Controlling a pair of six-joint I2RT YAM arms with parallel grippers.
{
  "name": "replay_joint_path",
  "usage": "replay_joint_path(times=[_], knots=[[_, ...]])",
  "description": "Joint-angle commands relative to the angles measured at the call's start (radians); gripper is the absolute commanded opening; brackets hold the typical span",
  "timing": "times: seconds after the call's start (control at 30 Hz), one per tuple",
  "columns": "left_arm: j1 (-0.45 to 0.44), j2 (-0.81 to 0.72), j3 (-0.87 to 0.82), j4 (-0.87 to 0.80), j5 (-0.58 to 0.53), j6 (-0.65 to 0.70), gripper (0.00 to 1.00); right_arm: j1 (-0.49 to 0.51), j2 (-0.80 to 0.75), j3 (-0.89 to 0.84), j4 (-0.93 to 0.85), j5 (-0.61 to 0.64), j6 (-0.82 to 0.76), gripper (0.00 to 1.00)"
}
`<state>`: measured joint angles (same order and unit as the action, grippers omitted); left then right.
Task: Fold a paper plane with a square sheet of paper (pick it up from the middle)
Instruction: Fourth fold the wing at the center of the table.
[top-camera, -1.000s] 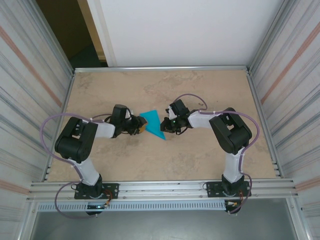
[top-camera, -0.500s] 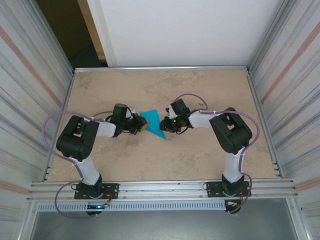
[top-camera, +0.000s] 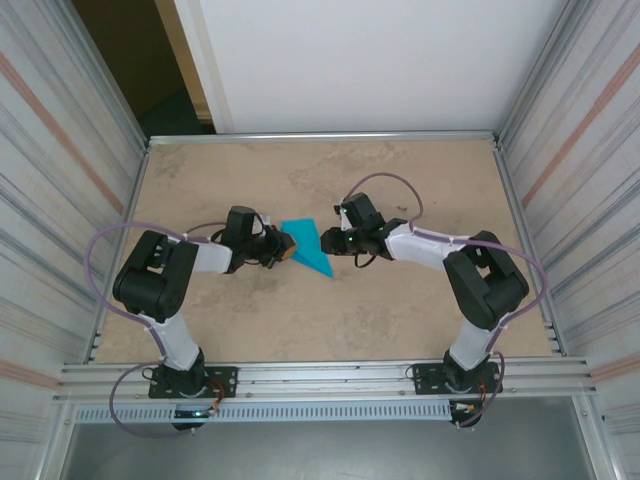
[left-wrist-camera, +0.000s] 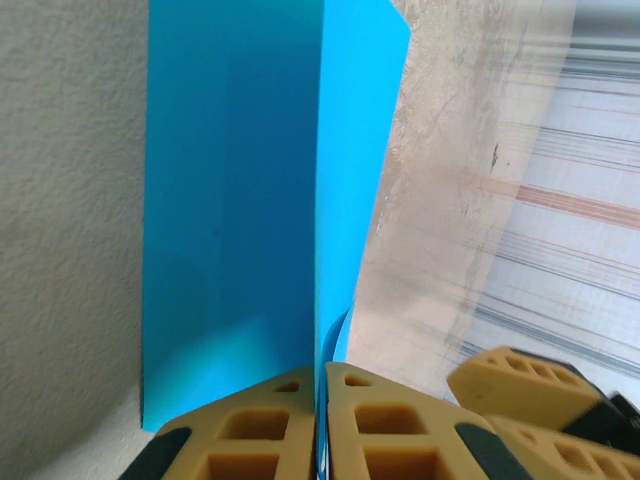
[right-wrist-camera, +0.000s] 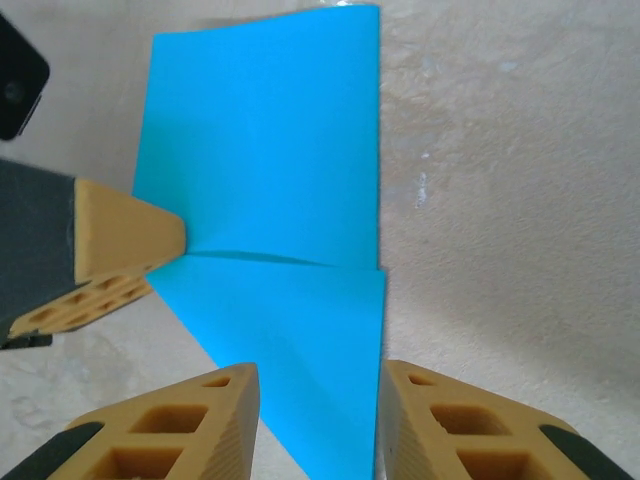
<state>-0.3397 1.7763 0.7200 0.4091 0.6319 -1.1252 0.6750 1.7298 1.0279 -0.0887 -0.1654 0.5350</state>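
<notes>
Left hand (top-camera: 287, 247) tight on blue paper (top-camera: 308, 244), right hand (top-camera: 328, 241) agape; beige tabletop (top-camera: 420, 180), ribbed metal walls (top-camera: 60, 150).

Cut off by the left wrist view's top: thin turquoise-blue creased paper sheet (left-wrist-camera: 230, 180). Hidden behind the left gripper (left-wrist-camera: 318, 374): its near edge. Cropped below the right wrist view: its tip.

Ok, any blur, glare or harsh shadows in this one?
Left wrist: the paper is sharp, the striped wall at far right is smeared. Right wrist: crisp, soft even light, no glare on the paper. Top external: evenly lit, no hard shadows, dark doorway at upper left.
</notes>
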Motion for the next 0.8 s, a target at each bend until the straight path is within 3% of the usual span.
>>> replay_joint_path(times=[0.0,0.3,0.77], knots=[[-0.001,-0.040,0.022,-0.031,-0.021,-0.030,0.12,0.098,-0.028,0.006,-0.072,0.254,-0.128,0.37],[-0.022,-0.064,0.074,-0.140,-0.043,-0.014,0.12,0.233,0.092,0.076,-0.111,0.395,-0.187,0.37],[-0.032,-0.054,0.095,-0.172,-0.045,-0.019,0.12,0.244,0.163,0.106,-0.126,0.452,-0.191,0.28]])
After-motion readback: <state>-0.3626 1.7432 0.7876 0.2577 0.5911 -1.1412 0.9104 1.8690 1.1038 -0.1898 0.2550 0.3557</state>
